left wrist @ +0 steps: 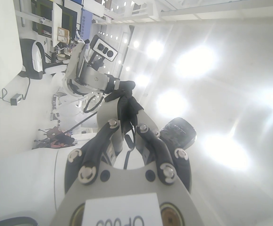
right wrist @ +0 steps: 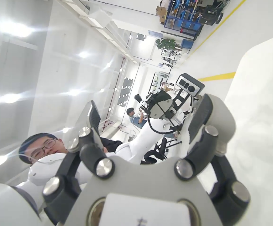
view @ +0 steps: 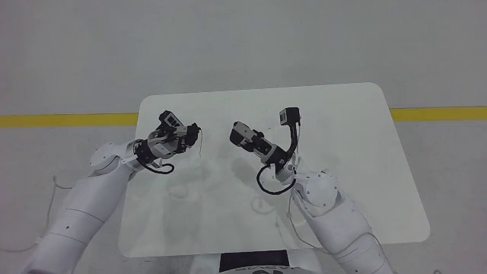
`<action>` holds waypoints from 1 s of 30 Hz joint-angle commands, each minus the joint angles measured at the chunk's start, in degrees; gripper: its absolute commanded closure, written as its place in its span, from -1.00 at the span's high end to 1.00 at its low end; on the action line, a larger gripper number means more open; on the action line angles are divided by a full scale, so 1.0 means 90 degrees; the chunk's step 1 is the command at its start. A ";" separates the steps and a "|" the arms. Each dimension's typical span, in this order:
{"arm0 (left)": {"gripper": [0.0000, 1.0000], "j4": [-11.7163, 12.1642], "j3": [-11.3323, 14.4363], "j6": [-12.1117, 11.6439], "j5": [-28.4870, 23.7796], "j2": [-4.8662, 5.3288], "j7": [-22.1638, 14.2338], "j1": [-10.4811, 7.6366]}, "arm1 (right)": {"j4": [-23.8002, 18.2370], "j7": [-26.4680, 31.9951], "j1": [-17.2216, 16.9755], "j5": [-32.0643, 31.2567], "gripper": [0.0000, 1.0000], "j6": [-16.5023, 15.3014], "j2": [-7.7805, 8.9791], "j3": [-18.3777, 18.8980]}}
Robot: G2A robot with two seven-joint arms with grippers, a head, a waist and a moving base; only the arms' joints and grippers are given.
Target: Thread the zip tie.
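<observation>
My left gripper (view: 188, 132) hangs above the left part of the white table (view: 342, 122), shut on a thin black zip tie (view: 198, 134). In the left wrist view the dark fingers (left wrist: 127, 109) meet on the zip tie, and its strap (left wrist: 129, 142) curves back toward the wrist. A short gap to the right, my right gripper (view: 237, 132) faces it. In the right wrist view this gripper (right wrist: 148, 112) stands open with nothing between its wide-set fingers, and the left gripper (right wrist: 160, 108) with the zip tie (right wrist: 167, 116) lies straight ahead.
Both arms are raised over the table's left part and middle. The table's bare surface (right wrist: 256, 99) spreads to the right and far side. Yellow lines (view: 68, 119) mark the grey floor around the table.
</observation>
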 commanded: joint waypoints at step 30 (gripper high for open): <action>-1.00 -0.0261 -0.0260 0.0027 0.0337 -0.0011 0.0099 0.0103 | -0.0382 -0.0309 0.0074 -0.1636 1.00 0.0000 0.0209 0.0242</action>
